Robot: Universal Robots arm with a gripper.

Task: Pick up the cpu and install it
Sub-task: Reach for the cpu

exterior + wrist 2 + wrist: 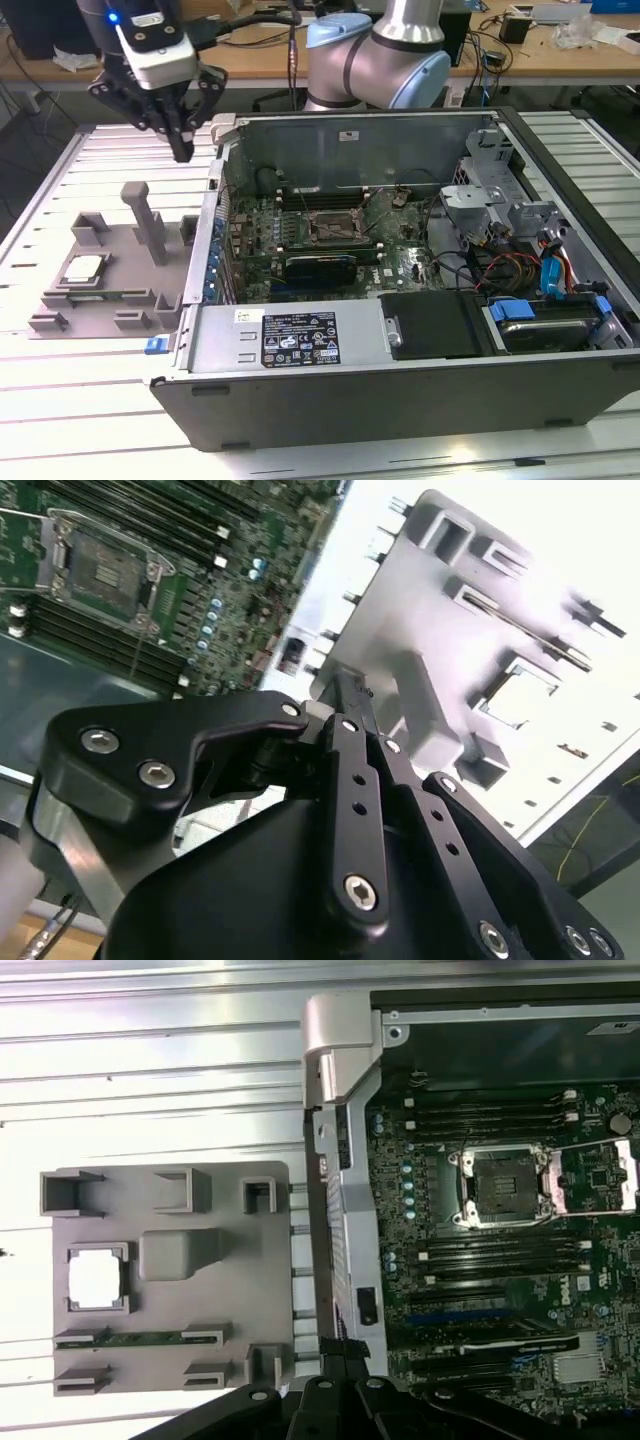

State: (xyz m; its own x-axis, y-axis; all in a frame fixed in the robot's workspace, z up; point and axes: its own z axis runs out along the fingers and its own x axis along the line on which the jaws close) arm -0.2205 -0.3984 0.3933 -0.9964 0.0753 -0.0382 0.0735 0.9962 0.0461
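You see a silvery-white cpu, a plain grey tray, a green circuit board, a black gripper and a ribbed pale table.

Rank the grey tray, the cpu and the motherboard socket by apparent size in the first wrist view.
grey tray, clearly largest
motherboard socket with its frame
cpu, smallest, roughly matching the socket's inner opening
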